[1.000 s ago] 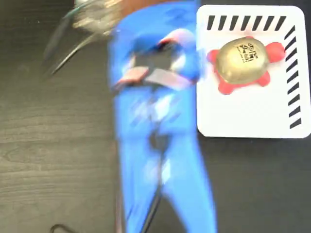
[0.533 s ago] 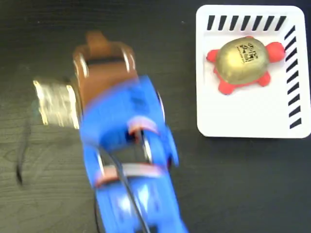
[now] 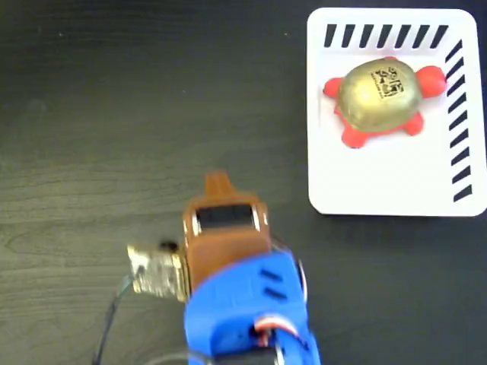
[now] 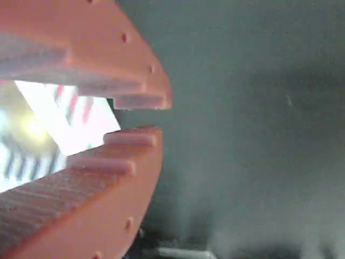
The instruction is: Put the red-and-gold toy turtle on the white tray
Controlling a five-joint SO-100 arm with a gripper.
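- Turtle (image 3: 378, 97): sits on the tray (image 3: 396, 186), upper part, near the stripes.
- Fingers (image 4: 137, 116): tips slightly parted, empty, over the dark counter (image 3: 99, 99).

Even overhead light, sharp fixed view, soft wrist view

The fixed view is crisp, with glare on the white tray (image 3: 396, 182); the wrist view is blurred, its orange fingers (image 4: 81, 178) out of focus, a bright blown-out patch behind them.
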